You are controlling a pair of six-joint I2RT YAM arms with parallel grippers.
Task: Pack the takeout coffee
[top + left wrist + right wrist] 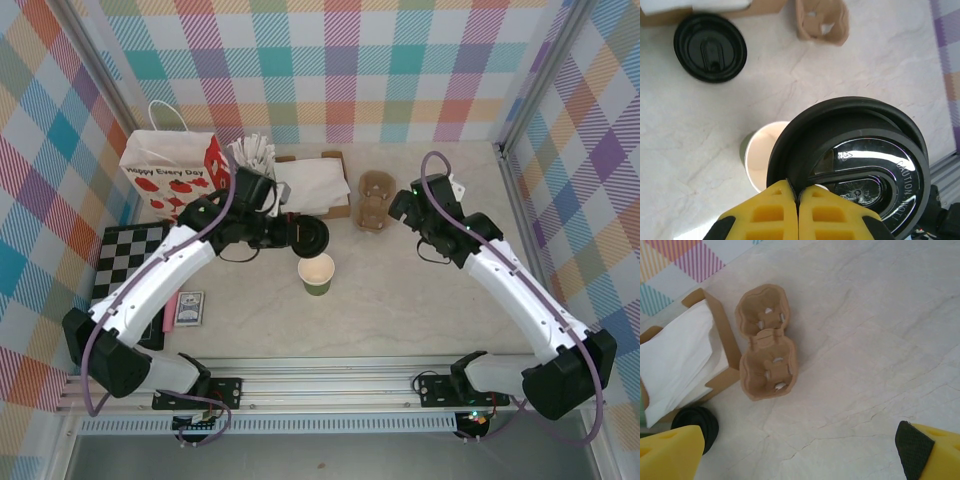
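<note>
The green paper cup [316,273] stands open on the table, its cream inside showing [759,161]. My left gripper [291,236] is shut on the edge of a round black lid [860,165], and the yellow fingertips [775,212] pinch its rim. The lid [311,238] hangs just behind and above the cup and partly overlaps the cup's rim in the left wrist view. My right gripper [404,206] is open over bare table [840,405], with nothing between its yellow fingers [670,452].
A brown pulp cup carrier [376,200] [765,350] lies right of a cardboard tray of white napkins [318,185] [680,360]. Another black lid [710,47] [697,425] rests beside that tray. A strawberry paper bag [170,172], a checkerboard [125,260] and a card box [189,310] sit at the left.
</note>
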